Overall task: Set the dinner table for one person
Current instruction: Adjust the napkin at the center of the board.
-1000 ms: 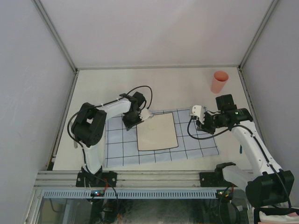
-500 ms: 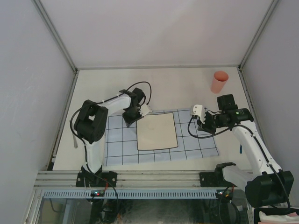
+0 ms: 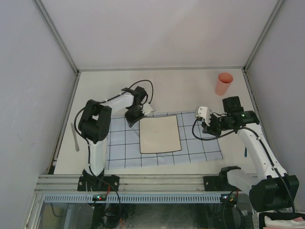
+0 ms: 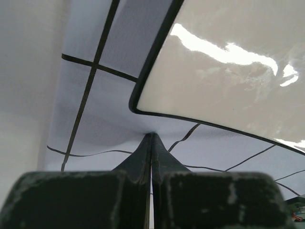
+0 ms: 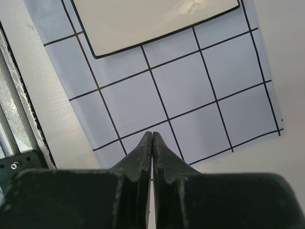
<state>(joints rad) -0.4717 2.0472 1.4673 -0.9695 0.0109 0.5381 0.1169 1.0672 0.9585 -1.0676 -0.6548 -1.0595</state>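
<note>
Left tool (image 4: 151, 138) clenched on a pucker of gridded cloth (image 4: 95, 109) beside the square plate (image 4: 219, 71), cloth lying along the tabletop (image 3: 190, 88) near edge; right tool (image 5: 152, 138) clenched, empty; likely best tugged low, slowly, so the plate stays put.

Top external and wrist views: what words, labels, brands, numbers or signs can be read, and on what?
None readable. The plate, the grid cloth and the pink cup show no markings; nothing legible shows on the front rail either.
</note>
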